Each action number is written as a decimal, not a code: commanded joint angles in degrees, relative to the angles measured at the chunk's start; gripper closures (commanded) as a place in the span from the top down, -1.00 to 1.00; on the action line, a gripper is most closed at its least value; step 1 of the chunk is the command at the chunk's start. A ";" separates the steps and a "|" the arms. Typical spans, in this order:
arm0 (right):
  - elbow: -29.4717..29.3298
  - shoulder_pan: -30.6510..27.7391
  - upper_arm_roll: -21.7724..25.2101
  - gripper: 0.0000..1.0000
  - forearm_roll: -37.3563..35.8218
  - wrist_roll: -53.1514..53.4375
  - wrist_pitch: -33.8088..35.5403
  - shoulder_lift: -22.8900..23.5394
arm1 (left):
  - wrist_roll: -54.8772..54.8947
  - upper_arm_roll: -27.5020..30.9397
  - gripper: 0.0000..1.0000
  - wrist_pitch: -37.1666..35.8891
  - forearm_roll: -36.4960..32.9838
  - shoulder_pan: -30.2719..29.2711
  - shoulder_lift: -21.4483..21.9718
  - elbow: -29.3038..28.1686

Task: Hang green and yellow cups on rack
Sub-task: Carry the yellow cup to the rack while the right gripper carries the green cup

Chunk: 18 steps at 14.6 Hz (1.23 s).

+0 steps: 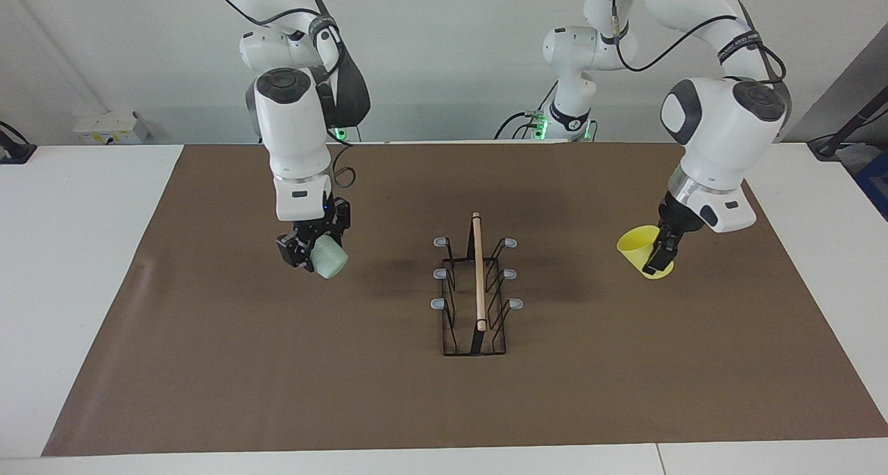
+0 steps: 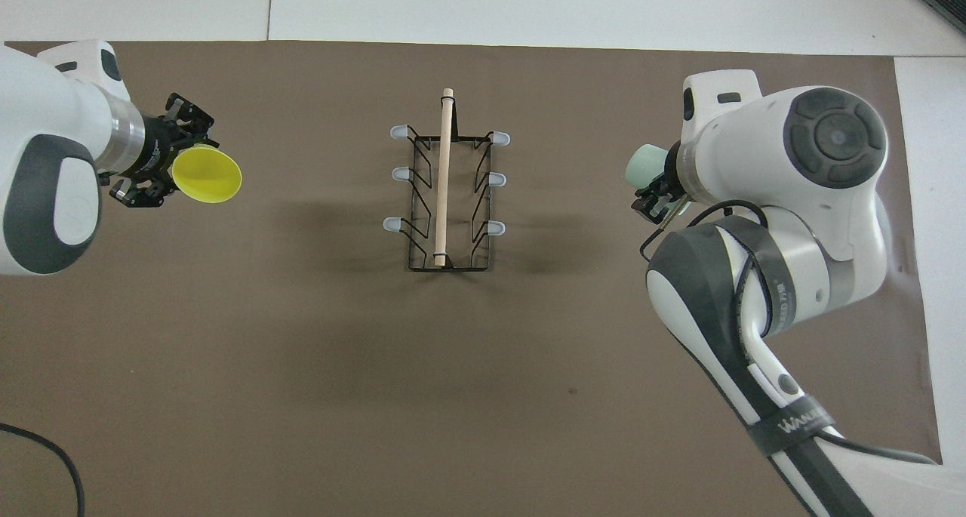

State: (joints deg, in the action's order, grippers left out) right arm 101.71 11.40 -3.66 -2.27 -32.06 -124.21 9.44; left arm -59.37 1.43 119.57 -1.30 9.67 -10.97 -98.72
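While both cups hang over the mat (image 1: 208,364), left gripper (image 1: 659,256) clamped on yellow cup (image 1: 635,247), right gripper (image 1: 305,247) on green cup (image 1: 327,258) (apparently tilted).

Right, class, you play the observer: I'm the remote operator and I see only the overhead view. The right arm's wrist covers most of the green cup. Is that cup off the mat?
Observer: Yes. From the facing view, the green cup hangs clear of the brown mat, shut in the right pincer.
Operator: How does that pincer point?
Observer: Nearly straight down, with the cup lying sideways in it.
Operator: And the yellow cup's height?
Observer: The yellow cup, shut in the left pincer, tilts with its closed end well above the mat. It does not touch.
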 commanded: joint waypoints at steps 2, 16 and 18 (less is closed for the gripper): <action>3.85 -1.38 -0.47 -1.00 13.22 -2.83 -4.71 -4.86 | -0.48 -4.41 -1.00 6.80 -8.70 0.26 -0.19 -0.24; 17.02 0.64 -0.47 -1.00 81.50 -43.32 -24.14 -11.80 | -44.80 -20.15 -1.00 13.67 -61.23 0.79 4.54 -11.21; 18.52 1.69 -0.47 -1.00 90.47 -49.39 -24.50 -12.95 | -55.36 -22.43 -1.00 13.41 -70.03 0.79 6.83 -14.65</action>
State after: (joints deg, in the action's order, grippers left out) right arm 116.51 12.38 -3.83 80.81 -76.31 -147.48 -0.23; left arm -105.45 -19.91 131.97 -64.34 10.31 -9.24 -107.12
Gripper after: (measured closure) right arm 0.295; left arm 0.308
